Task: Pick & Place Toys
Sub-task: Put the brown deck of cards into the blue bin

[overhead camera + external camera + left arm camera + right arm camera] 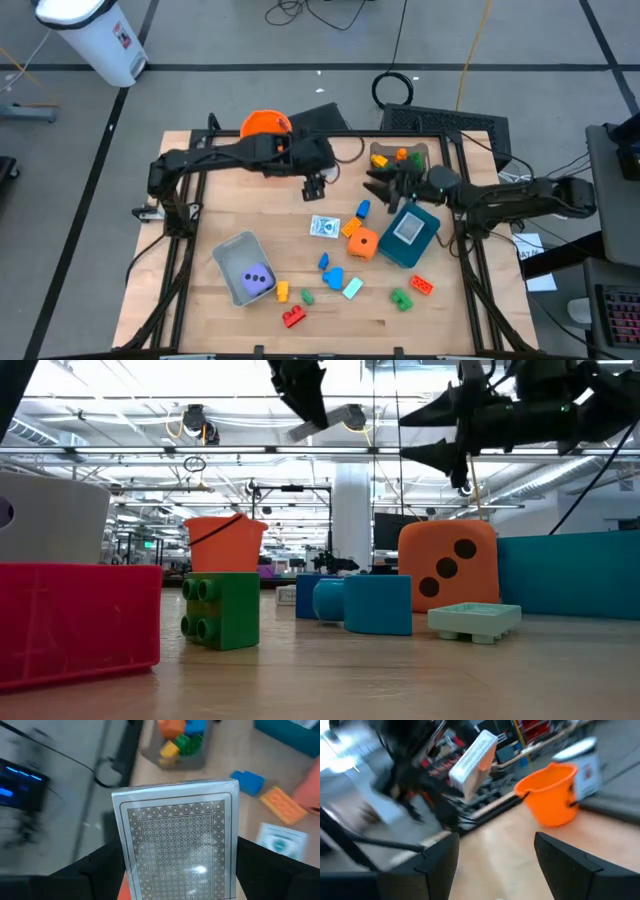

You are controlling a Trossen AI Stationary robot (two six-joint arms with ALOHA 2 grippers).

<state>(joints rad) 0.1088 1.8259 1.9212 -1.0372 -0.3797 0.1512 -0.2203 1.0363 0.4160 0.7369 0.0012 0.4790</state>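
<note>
While the left gripper (315, 186) pinches one boxed card deck (180, 845) above the table's (200, 300) far middle, the right gripper (385, 183) hovers spread and empty.
Two dice: orange (362, 243) mid-table, purple (257, 279) in the grey bin (228, 251); one card (325, 226) lies flat between them.

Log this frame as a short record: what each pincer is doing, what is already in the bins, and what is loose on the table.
left pincer: raised over the table's middle, shut on card pack
right pincer: open, empty, in the air beside the teal bin
grey bin: holds purple die
far tray: holds a few blocks
loose on table: orange die, white card, scattered blocks
bucket: at table's far edge
</note>
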